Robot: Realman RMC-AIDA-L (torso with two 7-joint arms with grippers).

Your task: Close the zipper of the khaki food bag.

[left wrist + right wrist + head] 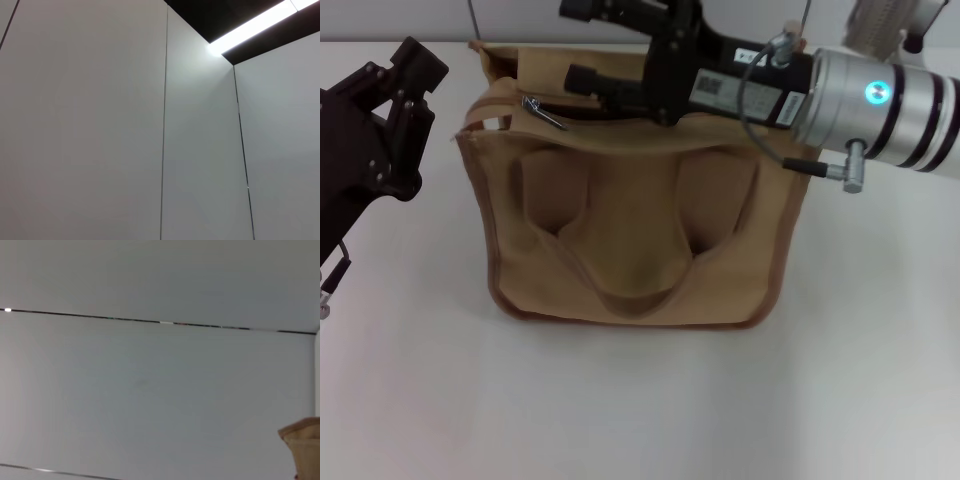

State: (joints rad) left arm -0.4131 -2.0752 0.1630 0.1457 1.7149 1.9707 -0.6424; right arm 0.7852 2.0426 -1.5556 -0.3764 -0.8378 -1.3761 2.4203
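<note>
The khaki food bag (pixel 630 230) stands upright in the middle of the white table, its two front pockets and a handle facing me. The zipper (pixel 595 112) runs along its top, and its small silver pull tab (pixel 543 111) lies near the top's left end. My right gripper (pixel 570 44) reaches in from the right over the bag's top, open, with the lower finger (pixel 582 78) just above and right of the pull tab. Nothing shows between the fingers. A corner of the bag (pixel 302 440) appears in the right wrist view. My left gripper (pixel 395 95) hangs left of the bag, apart from it.
White table (pixel 640 400) surface lies in front of the bag and to both sides. The left wrist view shows only wall panels and a ceiling light (pixel 250 27); the right wrist view is mostly wall.
</note>
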